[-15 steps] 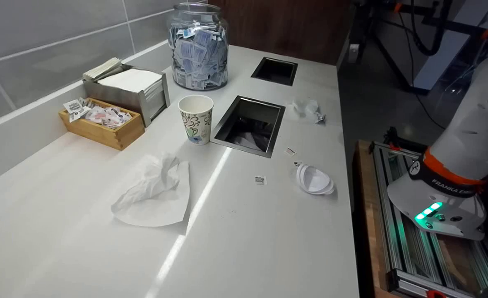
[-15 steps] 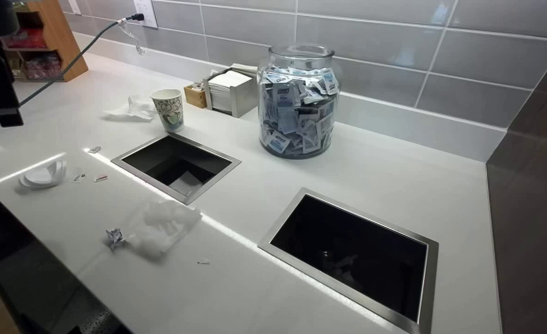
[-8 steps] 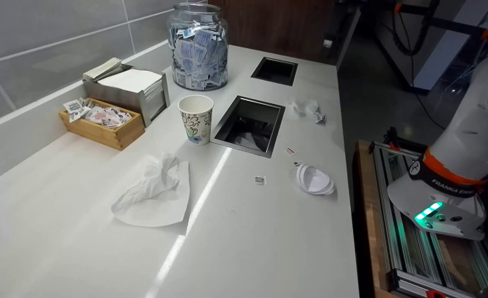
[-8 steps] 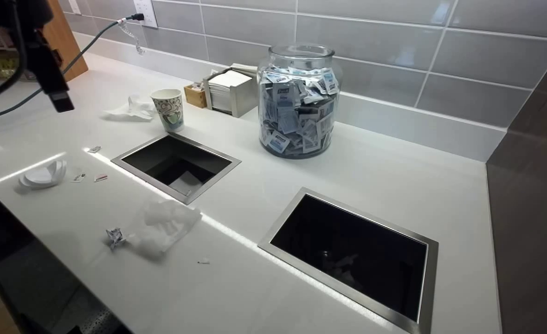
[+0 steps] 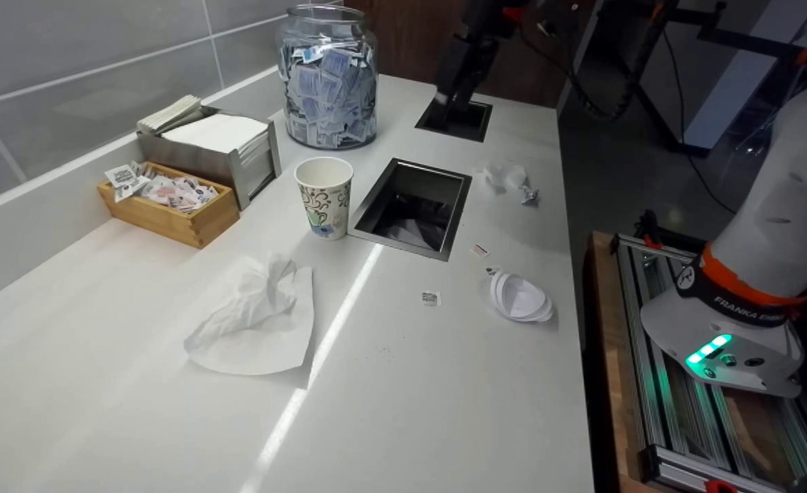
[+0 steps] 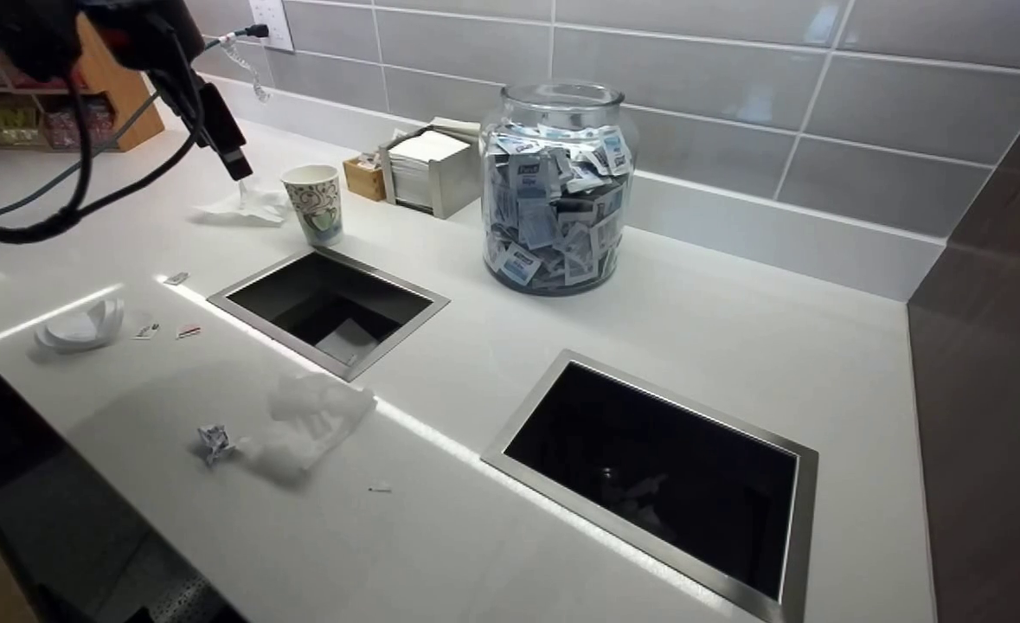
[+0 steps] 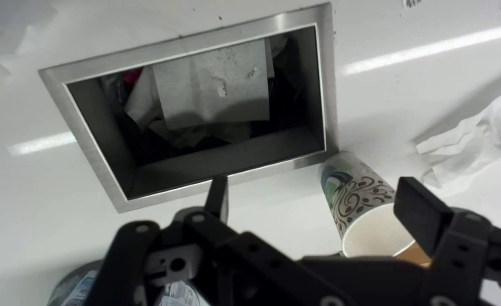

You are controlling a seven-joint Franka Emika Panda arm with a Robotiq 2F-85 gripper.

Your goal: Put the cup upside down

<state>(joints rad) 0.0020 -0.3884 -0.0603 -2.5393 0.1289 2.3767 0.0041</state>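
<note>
1. While the white counter [image 5: 444, 383] lies below the fingers [image 7: 422, 210], the step in hand reads as the approach: nothing is grasped, and the turning-over seems not yet begun.
2. The large glass jar [image 5: 328, 96] shows past one finger, at the lower edge of the wrist view; a wide wrist swing would likely need to clear it.
3. A sunken metal-framed bin [image 7: 329, 85] is ahead of the fingertips in the wrist view, so a slip here could probably lose the load inside.
4. The gripper [image 7: 314, 195] is bare, its fingers spread with a broad gap between them.
5. The paper cup [image 7: 356, 187] stands upright, mouth up, just beside the bin's corner; in the wrist view it falls between the fingers, much nearer the one away from the jar, while both exterior views show it apart from them. The next move probably calls for centring the gap on it, lowering the pads astride its wall, pinching lightly because paper likely dents, then lifting and rolling the wrist half over.
</note>
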